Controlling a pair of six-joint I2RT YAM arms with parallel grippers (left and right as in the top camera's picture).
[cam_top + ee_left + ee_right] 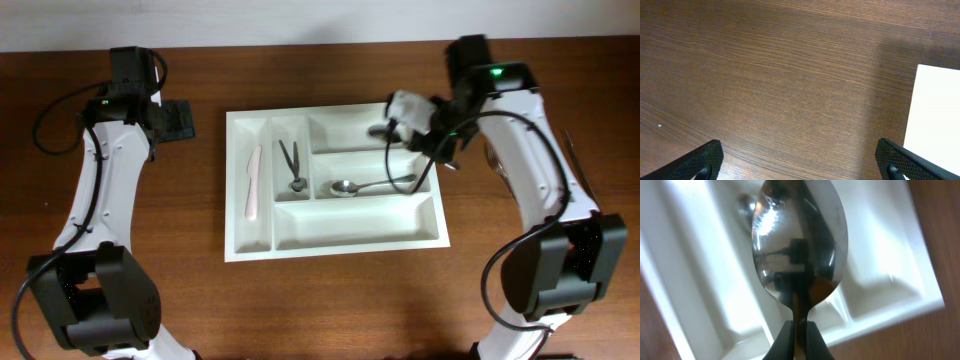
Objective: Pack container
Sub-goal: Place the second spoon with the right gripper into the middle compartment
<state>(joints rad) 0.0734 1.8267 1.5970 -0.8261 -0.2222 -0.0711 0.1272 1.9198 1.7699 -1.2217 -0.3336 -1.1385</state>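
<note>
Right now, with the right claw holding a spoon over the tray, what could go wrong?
1. The right claw pinches the held spoon only at its thin neck, so it might pivot or slip.
2. Released here, above the dividers of the tray, it could land straddling two compartments.
3. The right arm's cable droops over the tray beside the second spoon and might snag it.
</note>
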